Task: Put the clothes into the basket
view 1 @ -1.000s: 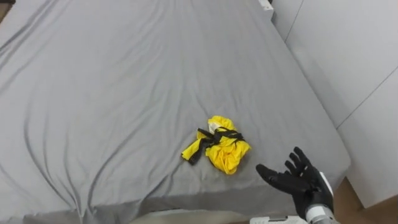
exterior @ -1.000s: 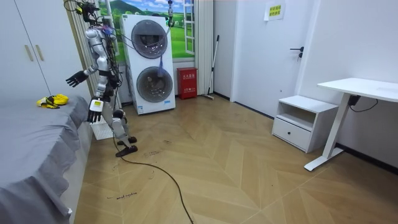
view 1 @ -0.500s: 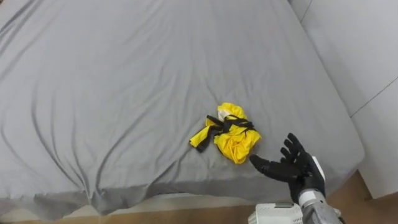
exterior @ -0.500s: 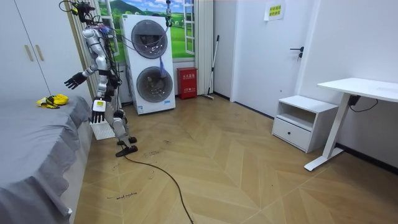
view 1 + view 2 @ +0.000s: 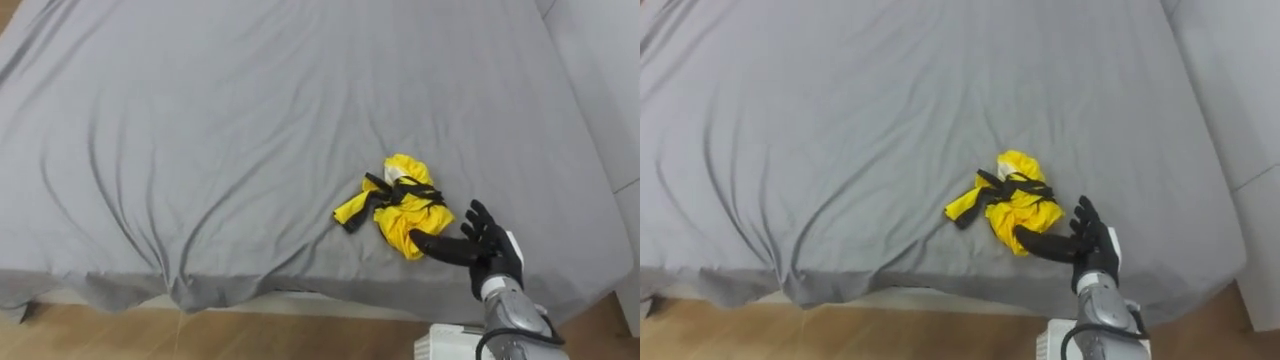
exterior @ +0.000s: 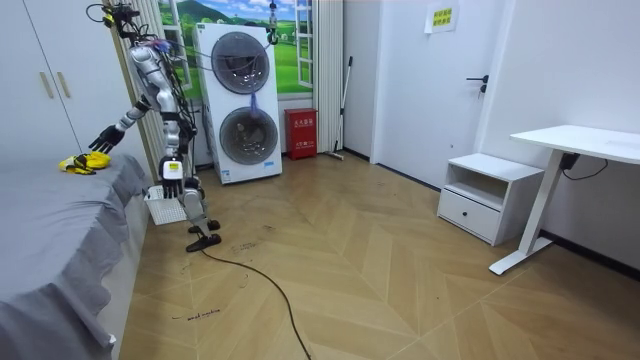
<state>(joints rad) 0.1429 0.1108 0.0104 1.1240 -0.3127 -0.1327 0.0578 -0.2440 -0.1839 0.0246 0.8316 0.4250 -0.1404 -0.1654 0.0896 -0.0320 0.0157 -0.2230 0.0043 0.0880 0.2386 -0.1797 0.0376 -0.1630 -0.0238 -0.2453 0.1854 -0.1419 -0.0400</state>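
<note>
The right hand (image 5: pixel 487 252) is held open and empty, stretched out to the near edge of the yellow clothes (image 5: pixel 402 205), which are bunched close to the front of the bed (image 5: pixel 200 120). If the hand is closed too early, only a loose fold may be caught and the bundle dragged over the edge.

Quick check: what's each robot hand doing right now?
Right robot hand: open, holding nothing, beside the yellow garment.
Left robot hand: hangs at its side; open.
</note>
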